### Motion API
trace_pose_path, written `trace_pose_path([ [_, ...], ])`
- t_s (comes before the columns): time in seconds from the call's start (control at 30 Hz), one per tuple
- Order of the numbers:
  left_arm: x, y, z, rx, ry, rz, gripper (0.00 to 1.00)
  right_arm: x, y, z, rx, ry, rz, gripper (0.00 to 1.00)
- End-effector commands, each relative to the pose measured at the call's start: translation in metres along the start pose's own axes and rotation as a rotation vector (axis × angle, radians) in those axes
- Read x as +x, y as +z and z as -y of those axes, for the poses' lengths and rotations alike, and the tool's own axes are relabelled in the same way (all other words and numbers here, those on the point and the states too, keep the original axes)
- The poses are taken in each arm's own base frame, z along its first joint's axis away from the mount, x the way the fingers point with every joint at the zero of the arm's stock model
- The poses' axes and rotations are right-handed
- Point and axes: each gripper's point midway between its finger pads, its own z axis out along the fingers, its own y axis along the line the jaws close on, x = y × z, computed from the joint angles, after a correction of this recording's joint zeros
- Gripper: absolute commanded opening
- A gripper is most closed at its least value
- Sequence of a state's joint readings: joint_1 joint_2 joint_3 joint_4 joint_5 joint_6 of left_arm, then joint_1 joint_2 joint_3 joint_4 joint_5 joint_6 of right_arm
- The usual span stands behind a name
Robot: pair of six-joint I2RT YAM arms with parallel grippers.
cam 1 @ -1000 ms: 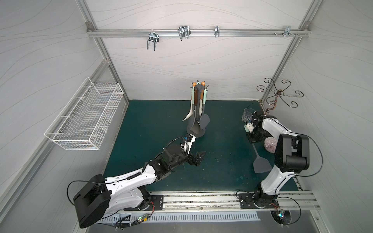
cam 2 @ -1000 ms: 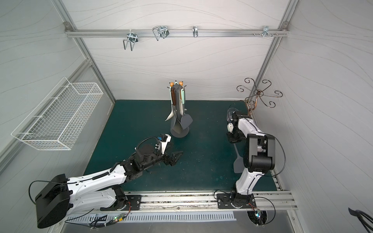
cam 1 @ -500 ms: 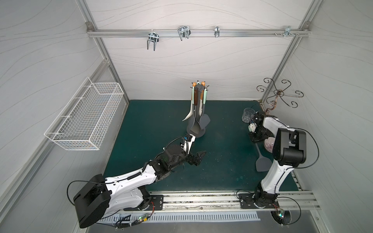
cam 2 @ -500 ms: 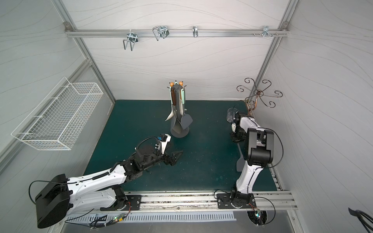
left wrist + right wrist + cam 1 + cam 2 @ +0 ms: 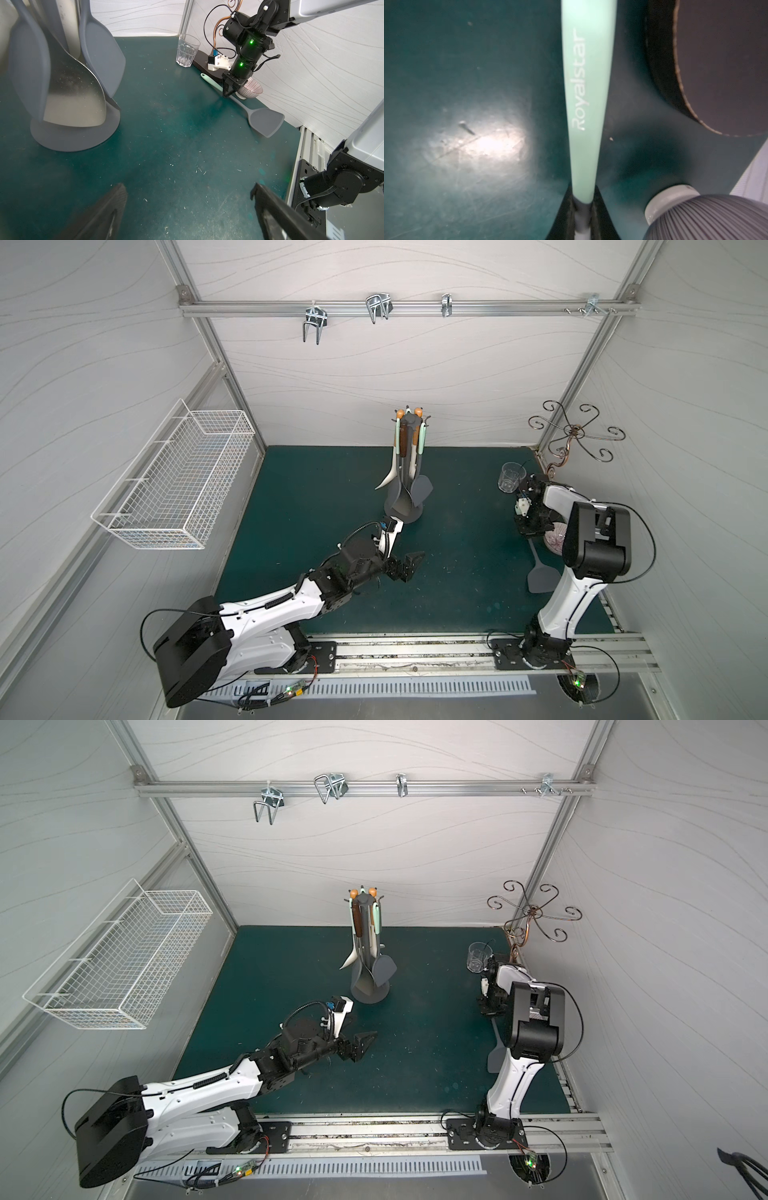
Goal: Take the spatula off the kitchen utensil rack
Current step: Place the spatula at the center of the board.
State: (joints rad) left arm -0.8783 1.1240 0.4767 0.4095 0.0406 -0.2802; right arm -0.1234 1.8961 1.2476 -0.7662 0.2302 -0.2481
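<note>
The spatula (image 5: 542, 576) lies flat on the green mat (image 5: 316, 497), off the kitchen utensil rack (image 5: 409, 517) and well apart from it on the right arm's side, its grey blade pointing toward the robot's rail. The right gripper (image 5: 226, 94) stands over the spatula and is clamped on it just where the mint-green handle meets the grey neck; in the right wrist view we see the 2 black fingers (image 5: 566, 209) pressed against both sides of the handle (image 5: 586, 83).

Farther from the rack than the spatula, a ribbed bowl (image 5: 250, 89) sits just beside the gripper. A clear glass (image 5: 510, 477) stands beyond the handle's end, next to the dark base of a copper scrolled stand (image 5: 575, 433).

The rack itself stands upright near the middle of the mat in both top views, with other utensils hanging from its crown and their grey heads down at its disc base (image 5: 72, 139).

The left gripper (image 5: 409, 568) hovers low over the mat just in front of the rack's base, jaws spread wide and holding nothing. A white wire basket (image 5: 178, 481) hangs on the wall on the left arm's side of the rack.
</note>
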Motion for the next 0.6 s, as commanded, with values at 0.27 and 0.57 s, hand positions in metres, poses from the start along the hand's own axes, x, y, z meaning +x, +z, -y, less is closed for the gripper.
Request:
trace_pose_path([
  [0.27, -0.019, 0.001, 0.006, 0.016, 0.022, 0.056, 0.98, 0.010, 0.011, 0.008, 0.019, 0.040, -0.035, 0.33],
  [0.57, -0.022, -0.007, 0.000, -0.027, 0.048, 0.062, 0.99, -0.009, -0.060, 0.008, 0.008, 0.100, 0.164, 0.50],
])
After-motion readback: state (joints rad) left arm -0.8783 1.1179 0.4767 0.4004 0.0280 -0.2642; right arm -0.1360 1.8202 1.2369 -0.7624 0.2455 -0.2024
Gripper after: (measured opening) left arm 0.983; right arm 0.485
